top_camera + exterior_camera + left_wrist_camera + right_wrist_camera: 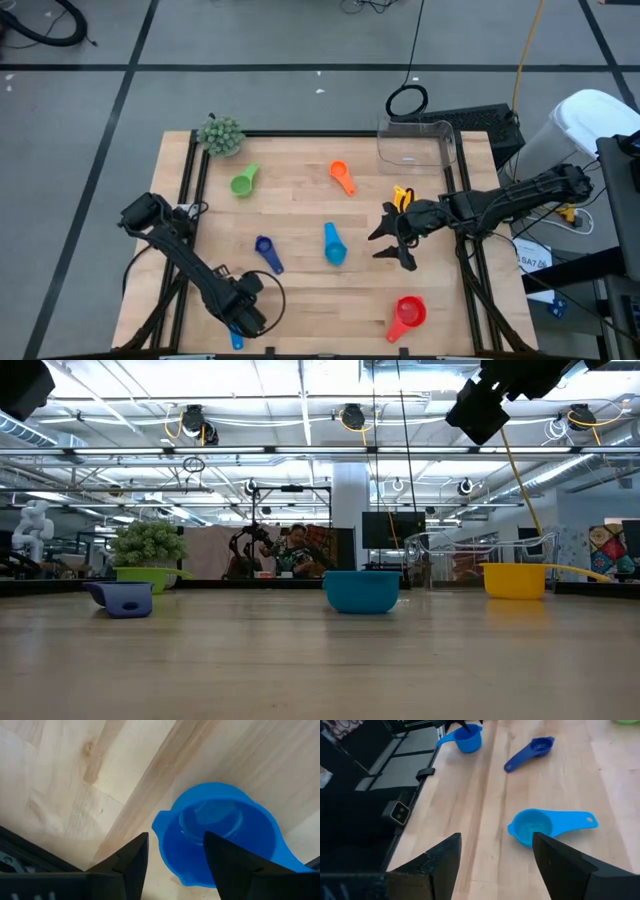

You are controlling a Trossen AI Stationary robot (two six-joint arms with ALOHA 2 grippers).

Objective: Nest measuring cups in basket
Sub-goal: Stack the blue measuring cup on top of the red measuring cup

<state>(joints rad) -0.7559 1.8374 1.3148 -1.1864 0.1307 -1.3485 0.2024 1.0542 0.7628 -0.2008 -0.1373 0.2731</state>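
Blue plastic filled my left wrist view: a blue measuring cup [222, 837] lay straight ahead of my left gripper [175, 860], bowl up, its rim partly behind one of my fingers [235, 865]. My jaws stood apart with nothing between them; I was over the cup, not gripping it.

From above, my left gripper [243, 312] sat at about 7 o'clock on the table [300, 320], and the cup [236, 340] showed only as a sliver at the near edge, just beside the fingers. Its handle seemed to run toward 6 o'clock, but I could not settle the long axis. I judged the next move to depend on that axis: close across the bowl wall, not along the handle.

My right gripper [392, 238] hung at about 3 o'clock, jaws released and empty. Nearest it lay the yellow cup [402, 197]. The light blue cup [334, 245] lay toward 9 o'clock from it, long axis running 12 to 6. The red cup [408, 314] lay at 5 o'clock, nearer my right arm.

The basket [417, 148], clear plastic with rounded corners, stood at about 1 o'clock and looked empty, so no nesting was done yet. The green cup [243, 182], orange cup [343, 177] and dark blue cup [267, 252] lay scattered, well apart.
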